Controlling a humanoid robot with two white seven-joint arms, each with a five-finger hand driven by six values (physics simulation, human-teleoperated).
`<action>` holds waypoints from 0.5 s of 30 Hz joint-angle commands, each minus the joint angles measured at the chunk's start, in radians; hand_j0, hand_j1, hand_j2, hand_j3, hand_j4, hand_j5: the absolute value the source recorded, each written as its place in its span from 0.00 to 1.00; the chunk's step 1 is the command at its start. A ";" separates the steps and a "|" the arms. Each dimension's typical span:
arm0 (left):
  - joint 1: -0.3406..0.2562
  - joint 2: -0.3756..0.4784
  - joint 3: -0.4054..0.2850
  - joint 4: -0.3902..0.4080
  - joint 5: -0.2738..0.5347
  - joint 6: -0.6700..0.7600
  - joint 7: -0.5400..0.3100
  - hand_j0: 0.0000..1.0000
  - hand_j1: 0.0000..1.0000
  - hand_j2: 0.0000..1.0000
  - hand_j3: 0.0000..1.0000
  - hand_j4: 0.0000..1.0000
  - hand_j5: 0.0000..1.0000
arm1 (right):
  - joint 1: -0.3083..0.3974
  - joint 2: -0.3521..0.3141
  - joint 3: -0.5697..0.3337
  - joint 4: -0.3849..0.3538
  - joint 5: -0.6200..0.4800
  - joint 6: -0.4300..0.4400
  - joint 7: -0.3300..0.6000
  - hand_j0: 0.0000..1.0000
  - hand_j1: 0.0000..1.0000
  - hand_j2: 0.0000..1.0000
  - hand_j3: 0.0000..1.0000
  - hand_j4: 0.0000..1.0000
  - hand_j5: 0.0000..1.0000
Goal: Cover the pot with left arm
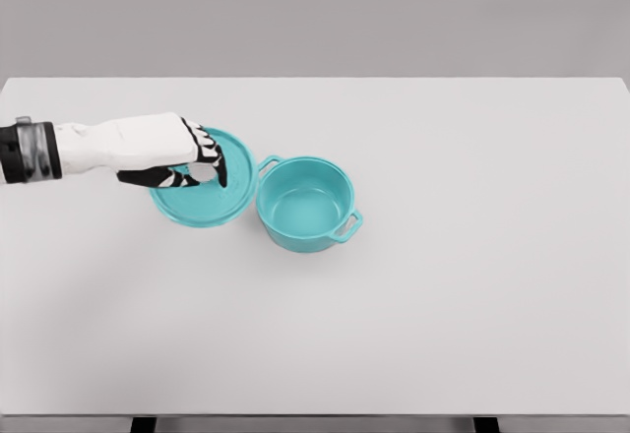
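Teal pot (306,205) sits uncovered slightly left of table centre, two loop handles on a diagonal: one at roughly 10 o'clock of its rim, the other at 4 o'clock. Interior looks empty.

Lid (202,200), same teal, is held above the table at the pot's 9 o'clock, its edge just beside the pot's rim and the 10 o'clock handle. Can't tell whether they actually touch.

Left hand (187,162) is over the lid, arm entering from the picture's left edge. Fingers (211,160) curl downward around the lid's centre, where a pale knob seems to sit between them. Reads as holding the knob, though contact isn't clearly visible. Lid appears lifted off the table.

Key relation: pot lies at 3 o'clock from the hand, close by. The transfer is a sideways shift along the same line the arm already points, then a lowering onto the rim. Lid is round, so no axis to align; only centring on the rim matters.

Risk, as I judge it: lid edge clipping the 10 o'clock handle if the lift is too shallow.

Right arm isn't visible. White table (472,305) carries nothing else I can see.
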 commanded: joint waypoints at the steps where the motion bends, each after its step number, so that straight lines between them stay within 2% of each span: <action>1: 0.000 -0.023 -0.006 -0.001 0.016 0.003 0.000 0.55 0.55 0.55 0.55 0.55 0.55 | 0.000 0.000 0.000 0.000 0.001 0.000 0.000 1.00 1.00 1.00 1.00 1.00 1.00; 9: -0.005 -0.084 -0.029 0.000 0.004 0.003 0.000 0.55 0.55 0.55 0.55 0.55 0.55 | 0.000 0.000 0.000 0.000 -0.001 0.000 0.000 1.00 1.00 1.00 1.00 1.00 1.00; 13: -0.014 -0.086 -0.036 0.003 0.001 0.003 0.000 0.55 0.55 0.55 0.55 0.55 0.55 | 0.000 0.000 0.000 0.000 0.001 0.000 0.000 1.00 1.00 1.00 1.00 1.00 1.00; 15: -0.017 -0.120 -0.045 0.008 -0.002 0.003 0.000 0.55 0.55 0.55 0.55 0.55 0.55 | 0.000 0.000 0.000 0.000 0.001 0.000 0.000 1.00 1.00 1.00 1.00 1.00 1.00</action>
